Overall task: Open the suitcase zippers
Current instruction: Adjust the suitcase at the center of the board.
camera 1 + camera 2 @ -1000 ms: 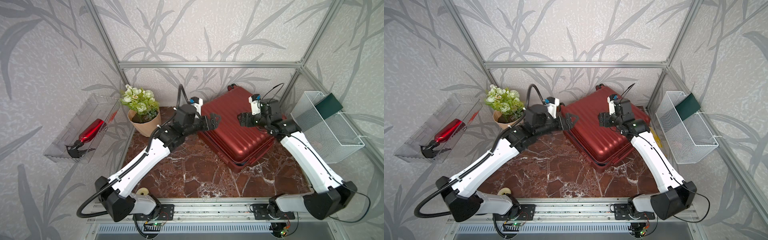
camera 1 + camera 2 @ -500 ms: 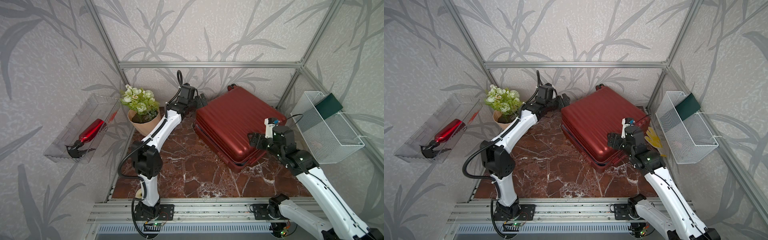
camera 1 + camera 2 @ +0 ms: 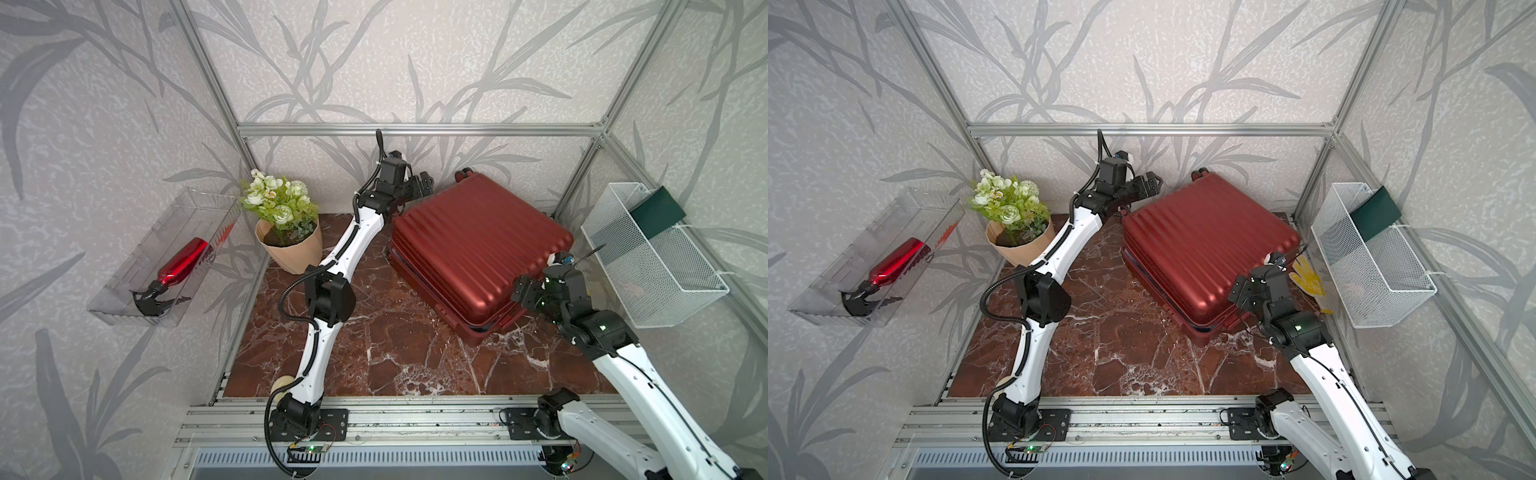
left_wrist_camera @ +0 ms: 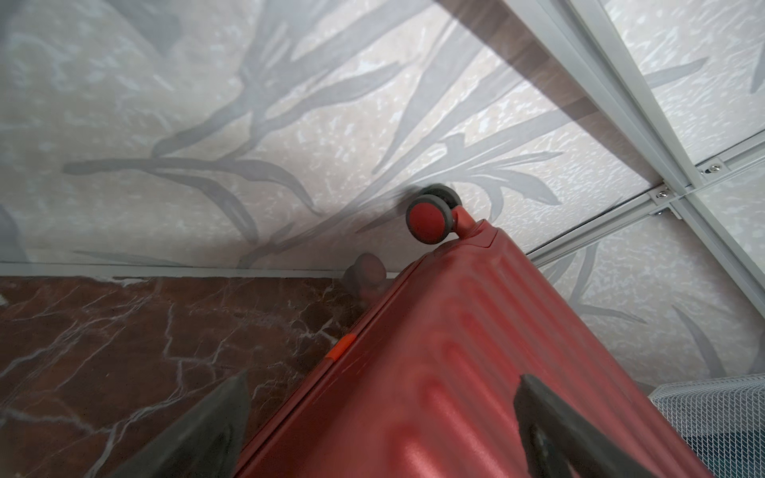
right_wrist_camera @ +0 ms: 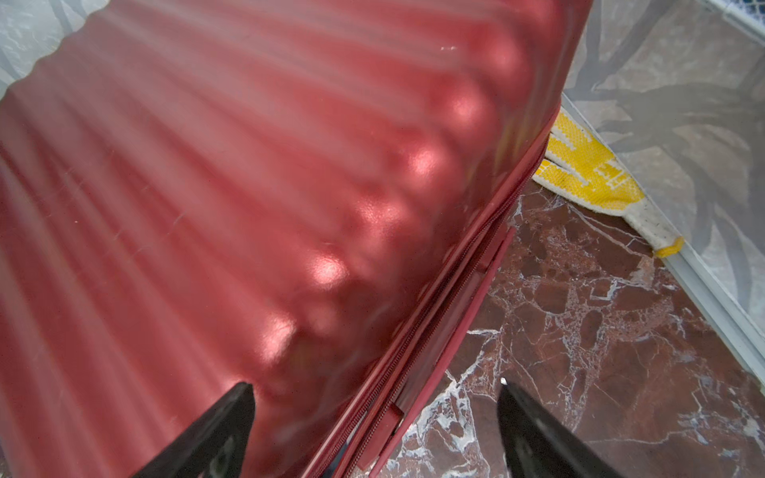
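The dark red ribbed suitcase (image 3: 478,245) (image 3: 1208,245) lies flat on the marble table, toward the back right. Its zipper track (image 5: 447,289) runs along the side seam. A thin bluish gap shows in the seam at the near corner (image 3: 1204,328). My left gripper (image 3: 424,183) (image 4: 385,374) hovers open over the suitcase's far left corner, straddling the edge, where a small orange tab (image 4: 341,347) sits on the seam. My right gripper (image 3: 523,291) (image 5: 374,385) is open at the near right edge, with one finger over the shell and one over the table.
A potted flower (image 3: 291,245) stands at the back left beside my left arm. A clear wall bin (image 3: 124,299) holds a red spray bottle (image 3: 183,262). A white wire basket (image 3: 652,257) hangs on the right wall. A yellow glove (image 3: 1306,276) lies beside the suitcase. A suitcase wheel (image 4: 430,217) nears the back wall.
Both grippers have left the top of the suitcase. The left went to its far left corner and the right drew back to the near right edge. The right jaws opened slightly wider.
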Robot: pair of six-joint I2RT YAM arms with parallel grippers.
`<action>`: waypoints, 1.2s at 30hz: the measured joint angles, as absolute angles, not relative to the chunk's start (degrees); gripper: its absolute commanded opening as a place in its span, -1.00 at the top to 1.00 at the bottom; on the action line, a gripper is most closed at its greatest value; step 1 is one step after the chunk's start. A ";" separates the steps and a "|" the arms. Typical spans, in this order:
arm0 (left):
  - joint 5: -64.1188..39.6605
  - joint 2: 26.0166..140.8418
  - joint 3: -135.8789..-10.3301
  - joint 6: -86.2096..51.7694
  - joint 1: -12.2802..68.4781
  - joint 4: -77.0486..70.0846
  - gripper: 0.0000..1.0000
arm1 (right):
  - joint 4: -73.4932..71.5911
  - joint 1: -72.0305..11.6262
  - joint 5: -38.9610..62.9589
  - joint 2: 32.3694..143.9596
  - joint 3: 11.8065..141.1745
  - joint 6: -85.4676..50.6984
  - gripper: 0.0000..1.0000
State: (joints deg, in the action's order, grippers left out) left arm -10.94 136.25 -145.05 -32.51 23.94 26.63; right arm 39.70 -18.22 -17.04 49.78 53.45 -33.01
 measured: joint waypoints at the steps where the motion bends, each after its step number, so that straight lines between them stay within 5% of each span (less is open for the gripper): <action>1: -11.07 136.62 -145.05 -32.34 23.97 27.11 -0.99 | 38.57 -17.74 -16.08 50.46 53.17 -33.12 -0.85; 13: -17.50 134.87 -136.92 -27.83 23.92 27.92 -0.99 | 28.82 -15.14 -4.38 57.01 52.47 -32.80 -0.86; 29: -16.34 96.95 -84.44 -32.23 19.29 20.91 -0.99 | 20.80 -13.21 4.10 68.38 57.39 -29.04 -0.84; 36: -7.99 80.55 -79.83 -35.79 22.00 29.71 -0.99 | 24.67 -15.00 3.22 69.30 62.30 -24.88 -0.84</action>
